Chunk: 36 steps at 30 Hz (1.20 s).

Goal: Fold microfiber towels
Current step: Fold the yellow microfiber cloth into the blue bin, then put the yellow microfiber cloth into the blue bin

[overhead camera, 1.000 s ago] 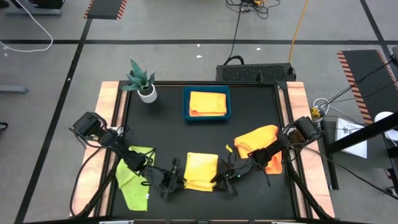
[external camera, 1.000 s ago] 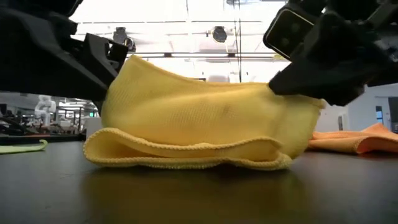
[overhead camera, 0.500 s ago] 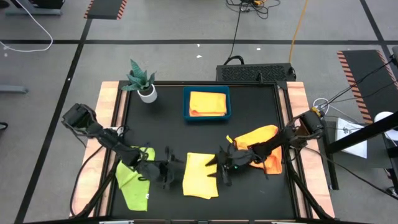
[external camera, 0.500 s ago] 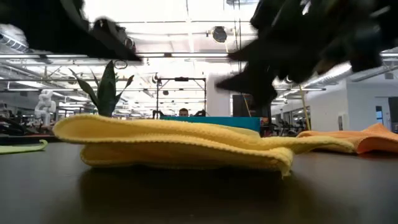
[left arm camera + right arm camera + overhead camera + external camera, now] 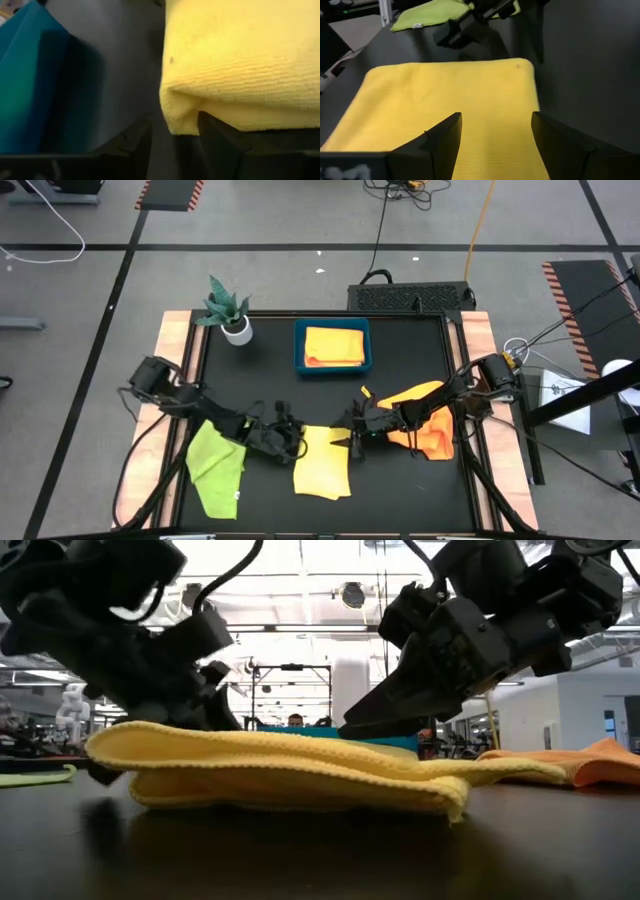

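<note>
The black surface (image 5: 330, 385) carries everything. At its near middle the yellow towel (image 5: 322, 464) now lies flat in a folded rectangle; a second ago it was still lifted and bent between both arms, so this fold looks finished. The left gripper (image 5: 288, 442) has come to the towel's far left corner, jaws apart around the edge, not clenched. The right gripper (image 5: 352, 428) hovers at the far right corner, jaws released and holding nothing. The lime towel (image 5: 215, 465) lies left, the orange towel (image 5: 420, 420) lies right, both still unfolded. The blue tray (image 5: 300, 345) at the far side holds one folded yellow-orange towel (image 5: 333, 346).
</note>
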Tool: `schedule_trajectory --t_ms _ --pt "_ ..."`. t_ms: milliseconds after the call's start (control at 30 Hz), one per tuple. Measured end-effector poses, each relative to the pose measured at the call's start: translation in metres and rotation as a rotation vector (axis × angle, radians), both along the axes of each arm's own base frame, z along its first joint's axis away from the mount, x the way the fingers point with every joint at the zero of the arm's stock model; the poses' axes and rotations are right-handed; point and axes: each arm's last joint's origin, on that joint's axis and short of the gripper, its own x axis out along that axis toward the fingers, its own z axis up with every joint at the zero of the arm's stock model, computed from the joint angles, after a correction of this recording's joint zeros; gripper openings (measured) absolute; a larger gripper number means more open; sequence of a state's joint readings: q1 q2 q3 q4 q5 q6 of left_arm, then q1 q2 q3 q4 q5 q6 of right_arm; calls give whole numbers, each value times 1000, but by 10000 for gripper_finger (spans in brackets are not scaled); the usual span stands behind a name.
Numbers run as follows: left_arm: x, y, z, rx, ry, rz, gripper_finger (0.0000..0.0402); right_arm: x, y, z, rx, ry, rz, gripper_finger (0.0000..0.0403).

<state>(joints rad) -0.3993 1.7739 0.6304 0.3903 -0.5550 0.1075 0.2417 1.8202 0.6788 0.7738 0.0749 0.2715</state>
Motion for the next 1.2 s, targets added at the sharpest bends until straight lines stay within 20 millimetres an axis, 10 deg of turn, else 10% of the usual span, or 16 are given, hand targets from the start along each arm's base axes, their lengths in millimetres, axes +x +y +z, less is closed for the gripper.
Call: schedule_trajectory --t_ms 800,1200 --pt "11 17 3 158 -141 211 156 -9 -7 -16 -56 187 -127 231" --pt "14 43 61 -444 -214 -55 156 -27 -14 27 35 106 -159 231"
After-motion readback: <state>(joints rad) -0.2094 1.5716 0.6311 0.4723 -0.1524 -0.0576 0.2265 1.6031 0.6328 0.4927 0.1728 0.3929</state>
